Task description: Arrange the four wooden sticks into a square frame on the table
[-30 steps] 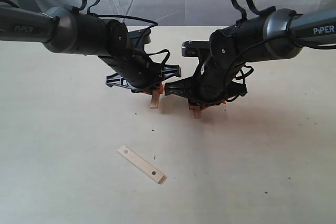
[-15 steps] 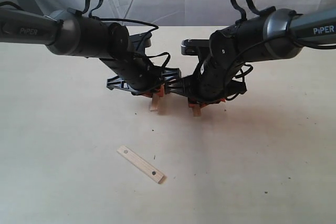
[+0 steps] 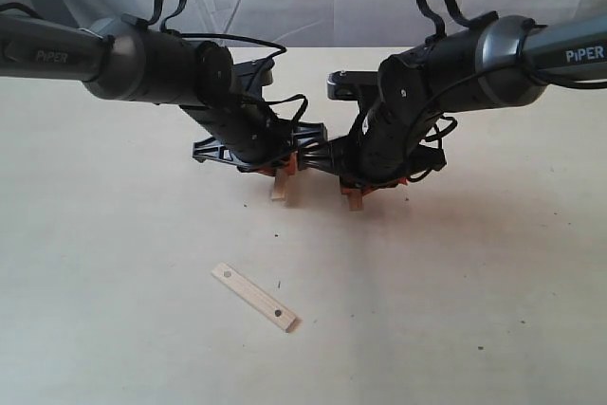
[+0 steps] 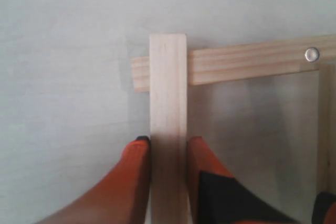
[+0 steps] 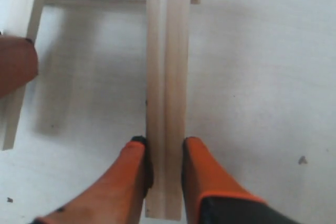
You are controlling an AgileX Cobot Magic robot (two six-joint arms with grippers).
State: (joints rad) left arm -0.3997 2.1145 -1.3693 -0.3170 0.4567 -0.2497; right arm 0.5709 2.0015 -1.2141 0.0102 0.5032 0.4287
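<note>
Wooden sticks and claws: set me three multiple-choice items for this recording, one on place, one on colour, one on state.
1. Where is the loose stick? A in a drawer; B flat on the table, alone; C stacked on another stick.
2. The fingers of the left claw are: A blue; B grey; C orange.
3. The left claw is: A open and empty; B shut on a stick; C out of view.
Key: 1 B, the exterior view shows it lying by itself; 2 C, the tips are orange in the left wrist view; 3 B, the fingers press both sides of the held stick.
</note>
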